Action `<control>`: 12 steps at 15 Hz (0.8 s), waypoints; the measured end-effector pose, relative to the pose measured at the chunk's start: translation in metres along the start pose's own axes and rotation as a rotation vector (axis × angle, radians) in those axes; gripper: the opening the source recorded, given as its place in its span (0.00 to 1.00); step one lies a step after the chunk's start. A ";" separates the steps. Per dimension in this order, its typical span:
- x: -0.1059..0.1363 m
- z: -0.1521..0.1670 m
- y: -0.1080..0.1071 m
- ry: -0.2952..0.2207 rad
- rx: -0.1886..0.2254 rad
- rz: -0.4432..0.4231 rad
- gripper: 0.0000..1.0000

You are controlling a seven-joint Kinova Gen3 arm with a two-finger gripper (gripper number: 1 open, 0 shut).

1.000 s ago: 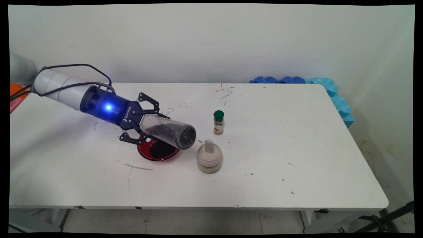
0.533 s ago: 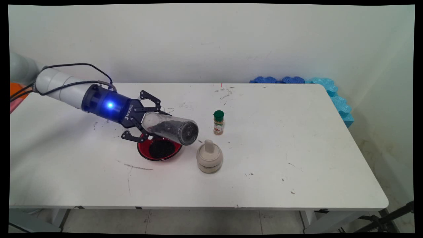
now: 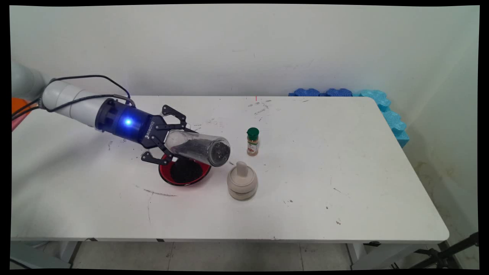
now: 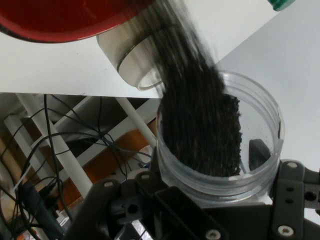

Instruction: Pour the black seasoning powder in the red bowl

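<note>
Since a second ago I have shifted the clear jar (image 3: 198, 147) slightly over the red dish (image 3: 185, 172), so more of the dish's dark heap now shows. My claw (image 3: 168, 142) pinches the jar near its open mouth, holding it almost on its side above the dish, its dark end pointing right toward the beige lidded pot (image 3: 242, 185). In the hand view the black grains (image 4: 200, 125) stream out of the jar's mouth toward the dish. A green-capped spice bottle (image 3: 252, 141) stands upright just behind the pot, apart from it. All rest on the white table (image 3: 344, 172), with blue foam pieces (image 3: 376, 100) at its far right corner.
</note>
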 end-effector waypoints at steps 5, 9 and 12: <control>0.001 0.002 -0.001 -0.002 -0.001 -0.005 0.00; 0.002 0.003 -0.001 -0.006 -0.002 -0.006 0.00; 0.003 0.005 -0.001 -0.006 -0.001 0.004 0.00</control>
